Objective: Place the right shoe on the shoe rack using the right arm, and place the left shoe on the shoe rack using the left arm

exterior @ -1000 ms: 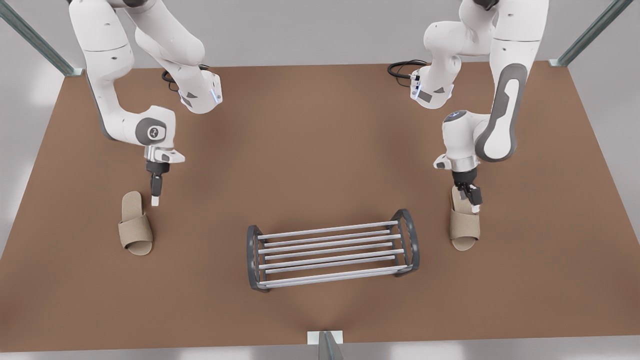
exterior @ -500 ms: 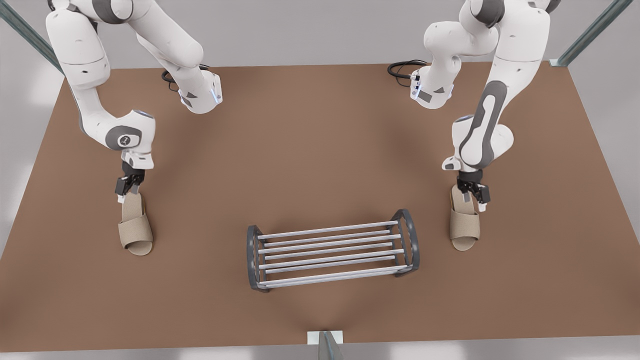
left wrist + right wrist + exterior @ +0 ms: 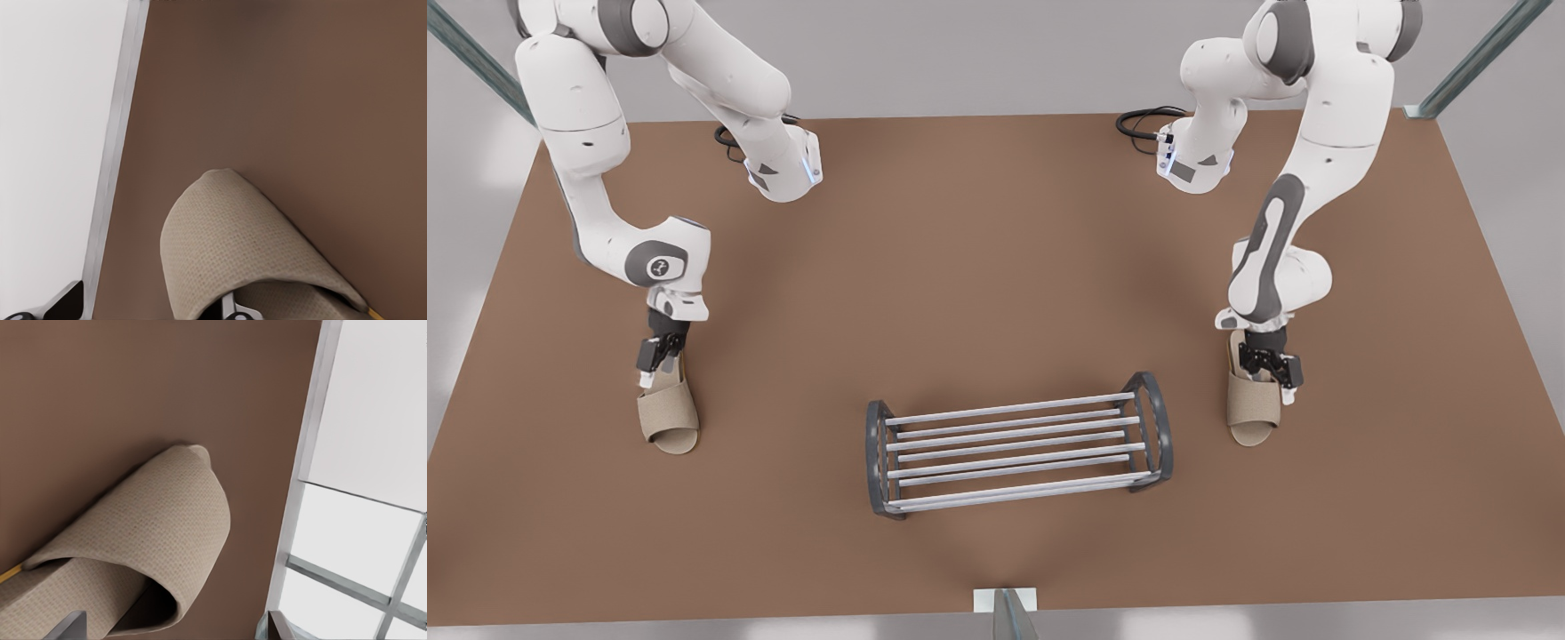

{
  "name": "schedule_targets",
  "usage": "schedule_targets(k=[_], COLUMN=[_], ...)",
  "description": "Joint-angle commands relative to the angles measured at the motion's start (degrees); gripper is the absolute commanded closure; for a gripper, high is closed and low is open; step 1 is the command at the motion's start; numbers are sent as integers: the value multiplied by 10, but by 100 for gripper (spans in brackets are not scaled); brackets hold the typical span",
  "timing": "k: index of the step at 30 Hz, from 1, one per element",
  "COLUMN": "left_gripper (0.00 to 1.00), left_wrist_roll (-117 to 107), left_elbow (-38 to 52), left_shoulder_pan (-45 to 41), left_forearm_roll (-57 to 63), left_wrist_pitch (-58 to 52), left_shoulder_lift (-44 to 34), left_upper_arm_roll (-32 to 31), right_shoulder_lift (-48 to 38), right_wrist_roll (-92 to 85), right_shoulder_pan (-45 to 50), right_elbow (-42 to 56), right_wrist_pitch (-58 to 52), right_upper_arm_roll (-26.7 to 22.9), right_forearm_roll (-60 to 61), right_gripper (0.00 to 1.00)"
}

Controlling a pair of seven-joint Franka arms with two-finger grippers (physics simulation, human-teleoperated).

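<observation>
Two beige open-toe slippers lie flat on the brown table. The right shoe [image 3: 667, 413] [image 3: 153, 540] is at the front view's left, and my right gripper [image 3: 654, 366] [image 3: 170, 628] is open, low over its heel end just behind the strap. The left shoe [image 3: 1252, 411] [image 3: 233, 253] is at the front view's right. My left gripper [image 3: 1272, 366] [image 3: 148, 308] is open over its heel end, with one finger at the slipper's side edge. The shoe rack [image 3: 1016, 444] stands between the two slippers, nearer the table's front, with nothing on its bars.
Each slipper lies near a side edge of the table [image 3: 996, 267], which has a metal rim [image 3: 113, 173] [image 3: 300, 487]. Both arm bases [image 3: 783, 169] [image 3: 1192, 160] and black cables are at the far edge. A small bracket [image 3: 1005, 600] sits at the front edge.
Both grippers have moved toward the front along the slippers and come lower, from the heels to just behind the straps. The slippers and the rack have not moved.
</observation>
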Motion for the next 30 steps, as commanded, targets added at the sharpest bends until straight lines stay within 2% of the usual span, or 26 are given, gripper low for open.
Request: schedule_targets(k=[1, 5, 7, 9, 10, 13, 19, 23, 26, 27, 28, 30], left_gripper=[0, 0, 7, 9, 19, 35, 37, 49, 52, 54, 55, 63], left_wrist_roll=[-143, -143, -143, -143, -143, -144, -148, -150, -150, -150, -150, -150], left_elbow=[7, 16, 26, 37, 39, 45, 56, 56, 59, 62, 62, 73], left_shoulder_pan=[0, -1, 0, -1, -1, 0, -1, -1, -1, -1, -3, -3], left_forearm_roll=[30, 30, 30, 30, 30, 29, 28, 25, 24, 24, 24, 23], left_wrist_pitch=[-2, -1, -5, -5, -5, -7, -12, -12, -4, -3, 0, 24], left_shoulder_lift=[4, 9, 17, 26, 26, 38, 55, 55, 51, 51, 47, 46], left_upper_arm_roll=[0, -5, -7, -7, -7, -8, -8, -10, -9, -9, -9, -9], right_shoulder_lift=[-1, 4, 13, 16, 16, 19, 48, 56, 56, 56, 56, 57], right_wrist_roll=[-34, -33, -35, -47, -47, -48, -50, -49, -49, -50, -50, -50], right_shoulder_pan=[12, 11, 11, 11, 10, 7, 10, 11, 11, 12, 12, 12], right_elbow=[-7, -8, -5, 1, 4, 13, 45, 57, 57, 58, 58, 59], right_wrist_pitch=[-13, -18, -19, -25, -25, -25, -25, -25, -25, -25, -25, -26], right_upper_arm_roll=[0, -1, -1, -1, -1, -9, -12, -12, -12, -12, -12, -12], right_forearm_roll=[-357, -362, -372, -378, -385, -403, -411, -411, -411, -411, -411, -411], right_gripper=[0, 0, 0, 0, 0, 0, 0, 0, 0, 7, 19, 22])
